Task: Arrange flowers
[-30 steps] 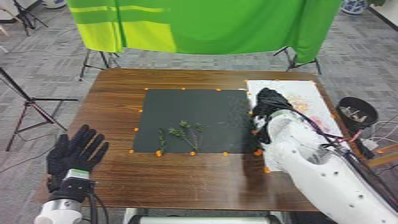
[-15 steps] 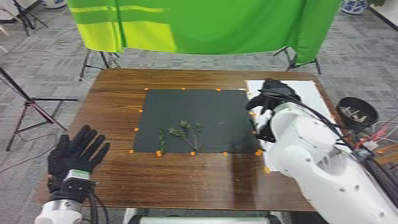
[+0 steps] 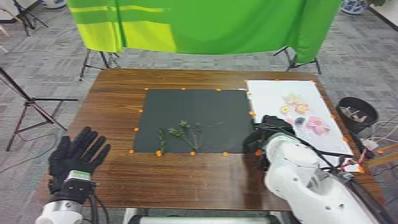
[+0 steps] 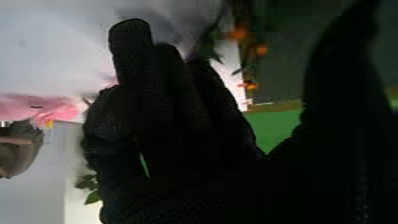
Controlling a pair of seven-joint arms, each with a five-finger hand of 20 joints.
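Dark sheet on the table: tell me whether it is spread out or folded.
Spread out: the dark sheet lies flat on the table, its straight edges lined with orange marks, with green sprigs lying on it.

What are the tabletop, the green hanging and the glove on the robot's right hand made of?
The tabletop looks like wood, varnished perhaps: brown with streaky grain. The green hanging seems to be soft cloth, draping in folds. The right hand wears black fabric, probably knit, given its fine mesh texture.
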